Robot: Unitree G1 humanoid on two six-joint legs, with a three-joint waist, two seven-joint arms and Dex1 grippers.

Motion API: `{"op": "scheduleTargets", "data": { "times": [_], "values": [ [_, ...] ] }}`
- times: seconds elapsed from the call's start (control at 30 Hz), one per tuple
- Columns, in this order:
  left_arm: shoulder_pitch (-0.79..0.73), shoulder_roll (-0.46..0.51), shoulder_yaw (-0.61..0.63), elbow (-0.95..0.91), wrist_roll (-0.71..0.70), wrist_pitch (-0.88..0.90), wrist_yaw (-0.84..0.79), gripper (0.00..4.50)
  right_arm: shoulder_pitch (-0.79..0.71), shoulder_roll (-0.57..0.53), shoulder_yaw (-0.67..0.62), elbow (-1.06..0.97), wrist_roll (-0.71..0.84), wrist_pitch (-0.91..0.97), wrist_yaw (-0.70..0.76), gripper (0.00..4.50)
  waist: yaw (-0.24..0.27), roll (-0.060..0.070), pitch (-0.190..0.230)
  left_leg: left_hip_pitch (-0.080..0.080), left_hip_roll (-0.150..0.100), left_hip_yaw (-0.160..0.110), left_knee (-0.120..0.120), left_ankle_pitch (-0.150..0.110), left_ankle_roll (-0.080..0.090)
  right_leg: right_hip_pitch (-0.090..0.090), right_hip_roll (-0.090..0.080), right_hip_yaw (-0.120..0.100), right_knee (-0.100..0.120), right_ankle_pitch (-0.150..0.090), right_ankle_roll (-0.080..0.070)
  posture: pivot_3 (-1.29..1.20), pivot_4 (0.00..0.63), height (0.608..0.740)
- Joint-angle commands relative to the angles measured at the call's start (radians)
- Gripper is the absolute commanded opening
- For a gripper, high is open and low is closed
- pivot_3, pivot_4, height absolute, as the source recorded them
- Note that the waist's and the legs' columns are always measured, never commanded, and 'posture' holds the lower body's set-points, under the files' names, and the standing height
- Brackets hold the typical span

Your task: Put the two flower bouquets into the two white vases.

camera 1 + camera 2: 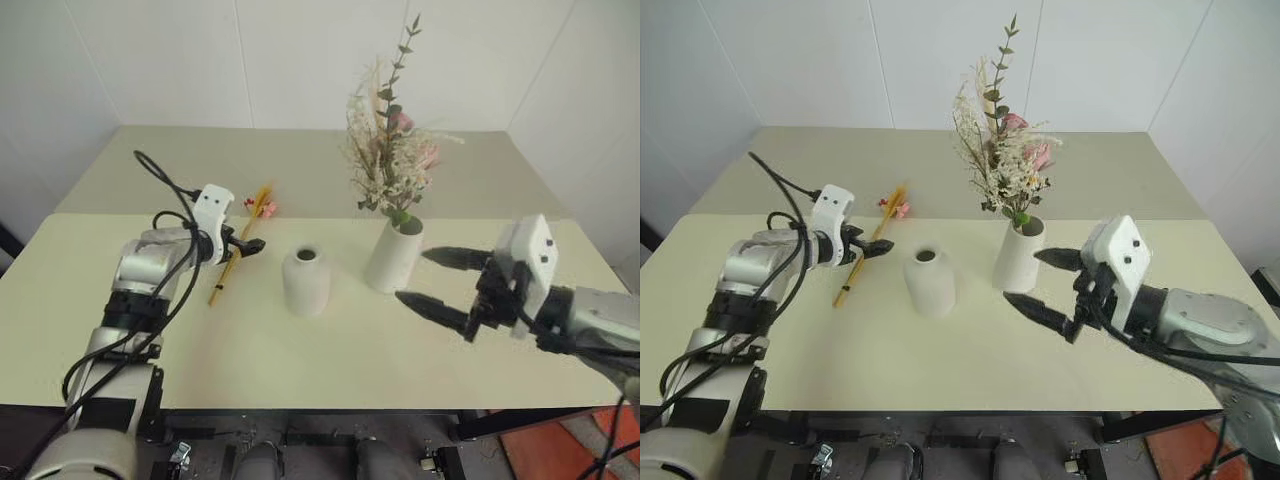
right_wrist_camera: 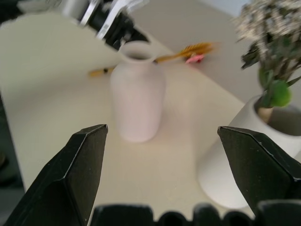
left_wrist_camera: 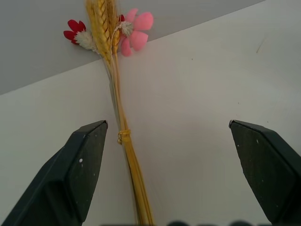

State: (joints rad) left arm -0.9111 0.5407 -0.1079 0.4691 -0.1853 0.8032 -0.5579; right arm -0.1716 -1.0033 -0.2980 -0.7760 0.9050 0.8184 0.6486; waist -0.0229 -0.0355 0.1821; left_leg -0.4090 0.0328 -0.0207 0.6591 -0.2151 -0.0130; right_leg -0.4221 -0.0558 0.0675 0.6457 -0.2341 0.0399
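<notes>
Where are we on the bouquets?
Half done. The bushy pink-and-cream bouquet stands in the taller tapered white vase; the right gripper is empty, jaws open. The slim golden wheat bunch lies on the table, left gripper open over it. The shorter narrow-necked white vase is empty.

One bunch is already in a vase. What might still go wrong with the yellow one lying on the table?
The wheat bunch is thin and lies flat on the table, so the open left claw might pinch badly or scrape the surface. The empty short vase has a narrow neck, so the stems could miss the opening and tip it. The open right claw sits close to the tall vase with its top-heavy pink bunch; a bump could topple it.
</notes>
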Motion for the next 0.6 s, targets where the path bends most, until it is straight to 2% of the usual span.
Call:
{"op": "scheduleTargets", "data": {
  "times": [0.03,0.13,0.27,0.37,0.43,0.6],
  "values": [
    [-0.050,-0.018,-0.024,0.112,0.074,-0.053,0.033,4.50,0.003,-0.043,-0.064,-0.042,0.043,0.019,0.022,4.45,-0.002,0.000,0.000,0.000,0.000,0.000,0.000,0.000,0.000,0.000,0.000,0.000,0.000,0.000,0.000,0.00,0.150,0.740],
    [-0.079,-0.034,-0.043,0.190,0.108,-0.056,0.022,4.50,0.017,-0.062,-0.124,-0.036,0.116,0.045,0.031,4.45,0.004,-0.001,0.000,0.000,0.000,0.000,0.001,0.000,0.000,0.000,0.000,0.000,0.000,0.000,0.000,0.00,0.150,0.740],
    [-0.112,-0.054,-0.009,0.272,0.101,-0.049,0.026,4.50,0.055,-0.065,-0.161,-0.037,0.121,0.059,-0.003,4.45,0.009,-0.002,0.000,-0.001,-0.001,0.000,0.001,0.000,0.000,0.000,-0.001,0.000,0.000,0.000,0.000,0.00,0.150,0.740],
    [-0.129,-0.065,0.008,0.328,0.101,-0.059,0.028,3.91,0.068,-0.061,-0.166,-0.045,0.124,0.059,-0.019,4.50,0.009,-0.002,-0.001,-0.001,-0.001,0.000,0.001,0.000,0.000,0.000,-0.001,0.000,0.000,0.000,0.001,0.00,0.150,0.740],
    [-0.143,-0.073,0.028,0.345,0.091,-0.064,0.026,3.37,0.070,-0.060,-0.160,-0.045,0.121,0.058,-0.027,4.50,0.009,-0.002,-0.001,-0.001,-0.001,0.000,0.001,0.000,0.000,0.001,-0.001,0.000,0.000,0.000,0.001,0.00,0.150,0.740],
    [-0.184,-0.084,0.067,0.386,0.081,-0.077,0.023,1.66,0.064,-0.067,-0.149,-0.037,0.103,0.054,-0.038,4.50,0.009,-0.002,-0.001,-0.001,-0.001,0.000,0.001,0.000,0.000,0.000,-0.001,0.000,0.000,0.000,0.001,0.00,0.150,0.740]
  ]
}}
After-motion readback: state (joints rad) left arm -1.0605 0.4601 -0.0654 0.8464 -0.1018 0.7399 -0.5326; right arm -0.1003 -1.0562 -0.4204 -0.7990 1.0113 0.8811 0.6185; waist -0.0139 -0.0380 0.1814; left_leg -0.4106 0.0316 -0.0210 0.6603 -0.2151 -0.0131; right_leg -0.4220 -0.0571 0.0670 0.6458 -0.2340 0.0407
